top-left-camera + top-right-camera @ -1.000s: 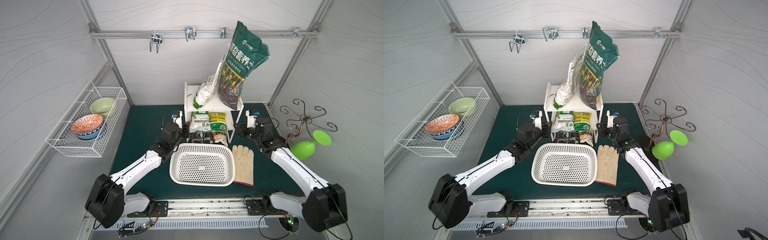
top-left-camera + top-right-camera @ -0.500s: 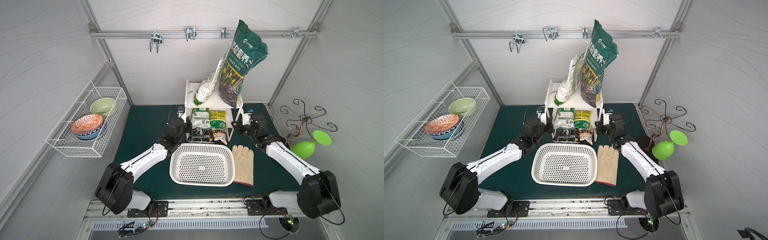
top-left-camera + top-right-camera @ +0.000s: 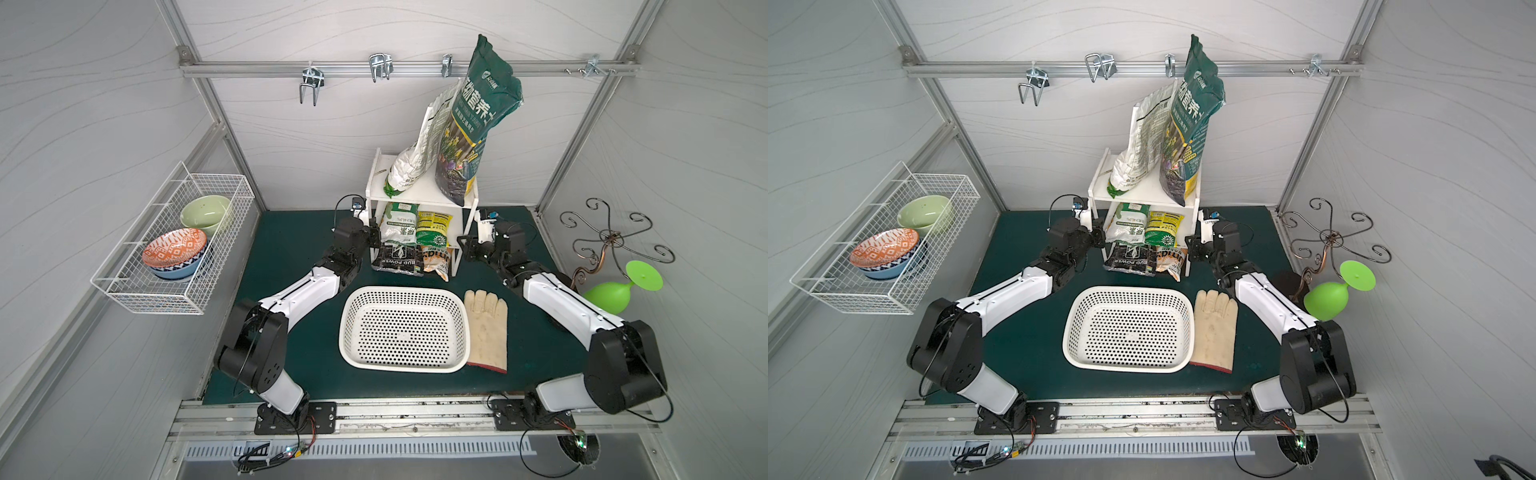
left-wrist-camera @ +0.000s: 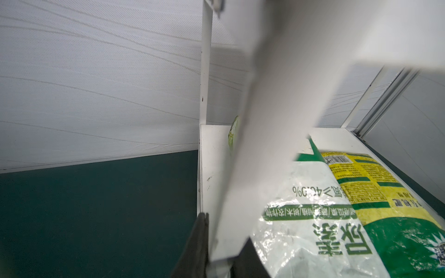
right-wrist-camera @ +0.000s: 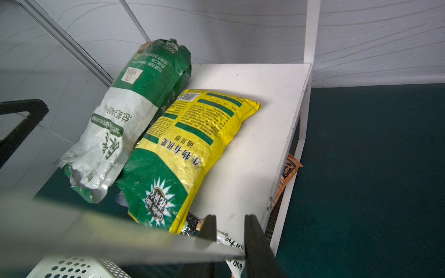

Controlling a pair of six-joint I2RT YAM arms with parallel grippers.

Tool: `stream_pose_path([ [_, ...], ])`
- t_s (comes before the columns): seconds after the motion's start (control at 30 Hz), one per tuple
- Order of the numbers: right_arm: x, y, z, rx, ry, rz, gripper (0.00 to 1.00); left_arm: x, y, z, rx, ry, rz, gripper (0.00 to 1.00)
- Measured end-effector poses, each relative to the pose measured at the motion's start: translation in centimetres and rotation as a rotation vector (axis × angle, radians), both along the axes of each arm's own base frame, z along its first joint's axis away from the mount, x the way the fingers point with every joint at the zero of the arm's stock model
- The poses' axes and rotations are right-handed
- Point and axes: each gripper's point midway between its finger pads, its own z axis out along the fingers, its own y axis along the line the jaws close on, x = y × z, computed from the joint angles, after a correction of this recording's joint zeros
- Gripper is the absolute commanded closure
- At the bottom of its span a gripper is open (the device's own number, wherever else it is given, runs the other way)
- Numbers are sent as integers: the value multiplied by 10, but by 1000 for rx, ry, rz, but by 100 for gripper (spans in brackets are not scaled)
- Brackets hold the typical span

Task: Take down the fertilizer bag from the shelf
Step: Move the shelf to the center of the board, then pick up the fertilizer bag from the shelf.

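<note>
Your left gripper (image 4: 222, 243) is clamped on a front leg of the shelf (image 3: 419, 195), one finger (image 4: 199, 240) on each side of the white bar, and your right gripper (image 5: 230, 231) pinches the shelf's frame bar on the opposite side in the same way. The shelf stands at the back of the green mat, directly behind the perforated basket (image 3: 405, 328). On the shelf's top board the dark green fertilizer bag (image 3: 478, 124) stands upright, with a white bag (image 3: 419, 153) leaning against it. Its middle board carries a white-and-green bag (image 5: 125, 125) and a yellow bag (image 5: 190, 149) lying side by side, touching.
</note>
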Motion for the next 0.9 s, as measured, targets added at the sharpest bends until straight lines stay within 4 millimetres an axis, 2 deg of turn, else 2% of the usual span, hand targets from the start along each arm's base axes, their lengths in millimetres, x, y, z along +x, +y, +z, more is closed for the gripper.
stream_pose_path([
  [0.03,0,1,0,12,7,-1,67,0,1,0,0,1,2,85],
  [0.07,-1,1,0,31,19,-6,56,0,2,0,-1,4,5,73],
  [0.17,-4,-5,-5,48,48,-37,25,-3,9,0,-49,20,33,29],
  [0.23,-11,-11,-7,46,66,-55,7,-9,21,-2,-71,36,68,19],
  [0.27,-16,-14,-6,48,75,-62,1,-15,26,-3,-79,43,76,17],
  [0.47,-44,-31,14,80,123,-126,1,-60,53,2,-91,65,129,13],
  [0.6,-60,-50,3,114,241,-173,1,-85,63,20,-95,42,124,13],
  [0.7,-70,-63,-12,136,329,-197,1,-96,58,44,-102,3,61,13],
  [0.77,-81,-62,-25,140,391,-185,1,-98,46,68,-105,-20,-5,13],
  [0.83,-91,-59,-35,144,441,-168,1,-98,30,99,-104,-61,-80,12],
  [0.9,-99,-56,-44,151,475,-151,1,-100,6,137,-81,-136,-169,8],
])
